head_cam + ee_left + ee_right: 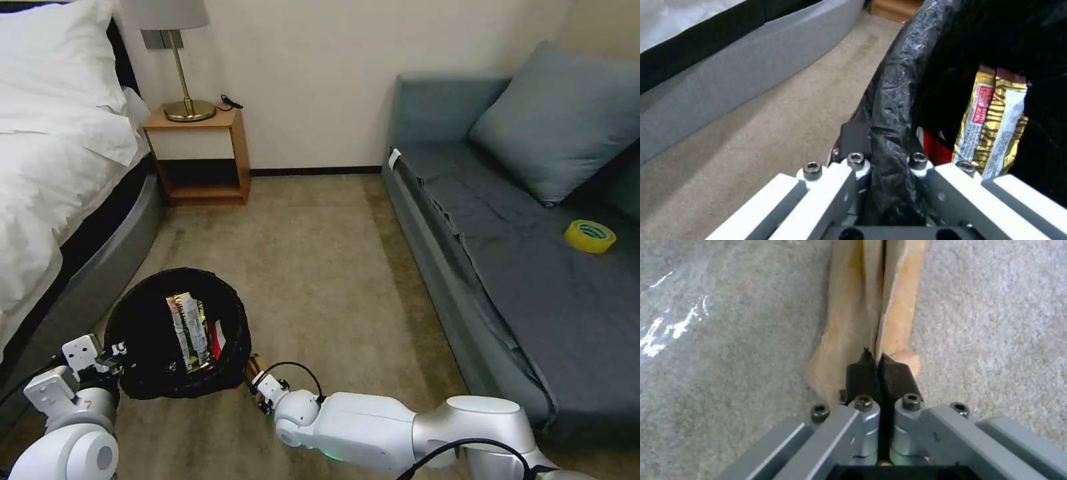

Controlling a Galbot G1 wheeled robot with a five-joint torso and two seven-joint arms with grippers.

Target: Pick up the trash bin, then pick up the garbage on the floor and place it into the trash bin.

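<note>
The trash bin (143,327), lined with a crinkly black bag, is at the lower left beside the bed. My left gripper (115,355) is shut on its left rim; in the left wrist view the left gripper (889,148) pinches the black bag rim (896,100). Inside the bin lie a dark-and-yellow wrapper (189,328) (993,123) and a red packet (215,341) (939,150). Just right of the bin, low over the carpet, my right gripper (257,381) (879,362) is shut on a tan paper bag (255,365) (862,306).
A white bed (47,153) runs along the left. A wooden nightstand (200,157) with a brass lamp stands at the back wall. A grey sofa (533,267) on the right carries a cushion and a yellow tape roll (590,236). Open carpet (320,267) lies between them.
</note>
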